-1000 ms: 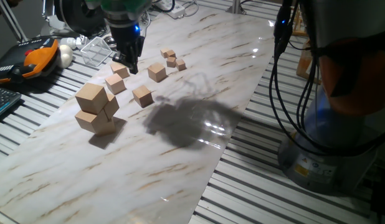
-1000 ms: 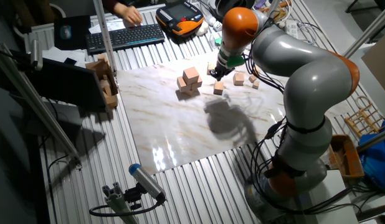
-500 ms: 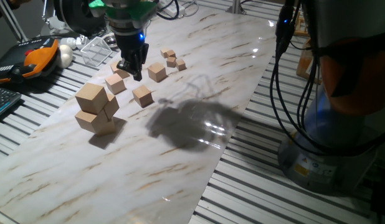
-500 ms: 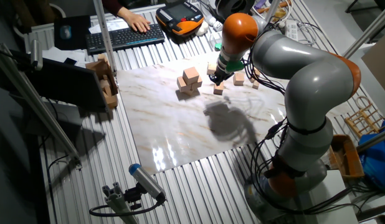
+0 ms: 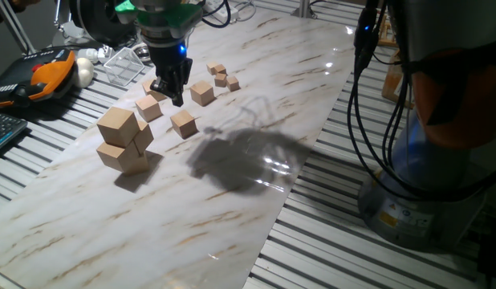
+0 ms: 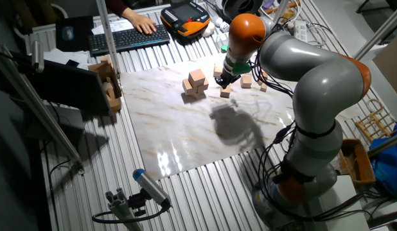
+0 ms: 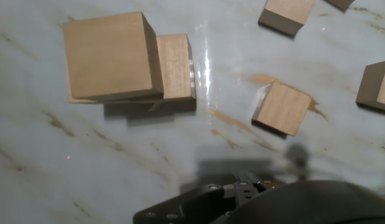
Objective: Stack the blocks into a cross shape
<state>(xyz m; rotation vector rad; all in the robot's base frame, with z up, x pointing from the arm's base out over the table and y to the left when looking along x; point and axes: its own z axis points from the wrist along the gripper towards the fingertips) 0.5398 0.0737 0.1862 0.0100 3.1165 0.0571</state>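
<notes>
In one fixed view, we see the gripper [image 5: 172, 90] hanging above the marble board [image 5: 232, 201], its dark fingers pointing down among the medium cubes [image 5: 183, 124]. The fingers look close together, but we cannot tell whether they are clenched or parted, and nothing shows between them. The blocks [image 5: 124, 142] sit toward the near left part of the board: one large cube [image 5: 117, 125] rests on top of lower ones, tilted a little out of line with them. Tiny cubes [image 5: 221, 75] lie in a small cluster farther back. An orange handheld device [image 5: 47, 71] and a clear plastic tray [image 5: 124, 63] rest on the slatted table beyond the board's far edge.

In the other fixed view, we see the grey arm with its orange joint [image 6: 247, 27] bending down over the far part of the board [image 6: 185, 141]. The gripper [image 6: 222, 79] hovers just beside the stacked blocks [image 6: 196, 84], apart from them. A person's hand [image 6: 146, 24] lies on a keyboard [image 6: 129, 38] at the far side.

In the hand view, we look straight down on the marble. The top block [image 7: 111, 56] covers most of a lower block [image 7: 176, 66], which sticks out to one side. A medium cube [image 7: 284, 107] lies well apart from them. The dark gripper body [image 7: 255, 202] fills the lower edge, and its fingertips are visible here.
</notes>
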